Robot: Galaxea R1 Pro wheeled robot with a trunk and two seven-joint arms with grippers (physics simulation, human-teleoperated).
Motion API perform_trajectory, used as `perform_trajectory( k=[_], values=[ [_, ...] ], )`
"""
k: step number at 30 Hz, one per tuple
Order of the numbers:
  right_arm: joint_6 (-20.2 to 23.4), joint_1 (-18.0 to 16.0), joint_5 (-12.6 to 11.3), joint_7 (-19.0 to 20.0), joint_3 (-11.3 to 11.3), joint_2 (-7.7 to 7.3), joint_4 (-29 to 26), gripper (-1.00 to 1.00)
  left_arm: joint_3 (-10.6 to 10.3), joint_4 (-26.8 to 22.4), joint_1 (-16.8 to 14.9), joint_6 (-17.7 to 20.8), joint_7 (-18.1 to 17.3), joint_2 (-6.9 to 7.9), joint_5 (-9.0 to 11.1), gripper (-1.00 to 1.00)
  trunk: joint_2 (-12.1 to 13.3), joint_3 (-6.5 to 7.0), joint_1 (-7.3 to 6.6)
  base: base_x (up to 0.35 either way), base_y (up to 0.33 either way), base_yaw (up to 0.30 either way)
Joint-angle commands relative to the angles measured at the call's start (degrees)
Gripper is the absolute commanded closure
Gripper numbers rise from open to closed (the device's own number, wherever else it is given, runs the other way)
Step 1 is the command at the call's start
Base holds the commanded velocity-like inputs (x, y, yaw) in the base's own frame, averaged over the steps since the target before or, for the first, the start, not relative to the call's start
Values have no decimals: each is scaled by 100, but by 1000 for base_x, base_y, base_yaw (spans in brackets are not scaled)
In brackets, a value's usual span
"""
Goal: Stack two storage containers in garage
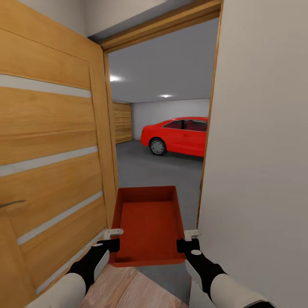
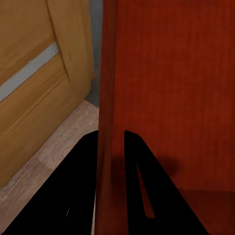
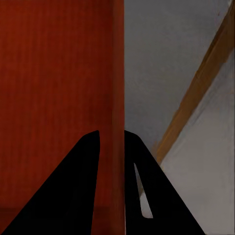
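I hold the red storage container (image 1: 148, 224) out in front of me in the doorway. My left hand (image 1: 112, 238) pinches its left wall, my right hand (image 1: 188, 239) its right wall. Beyond sit the grey garage floor (image 1: 162, 169) and a red car (image 1: 177, 135)

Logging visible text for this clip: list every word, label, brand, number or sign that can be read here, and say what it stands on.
None: no readable text on any surface.
Storage container: plain orange-red walls, no label.
Red car: no plate or badge can be made out.
Wooden door: pale stripes, no lettering.
Left end effector and right end effector: no markings.
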Motion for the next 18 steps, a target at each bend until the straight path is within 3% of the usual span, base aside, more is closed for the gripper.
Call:
perform_trajectory(
  k=[1, 4, 18],
  values=[
    [-31, -13, -28, -41, -132, -4, 1, 100, 6, -19, 4, 46, 89, 67, -77, 100, -6, -8, 1, 0, 0, -287],
    [-31, -13, -27, -41, -132, -4, 1, 100, 6, -21, 4, 44, 89, 67, -77, 100, -6, -8, 1, 0, 0, -204],
    [-28, -13, -28, -33, -132, -4, 1, 100, 6, -37, 4, 45, 89, 67, -77, 100, -6, -8, 1, 0, 0, -9]
  ],
)
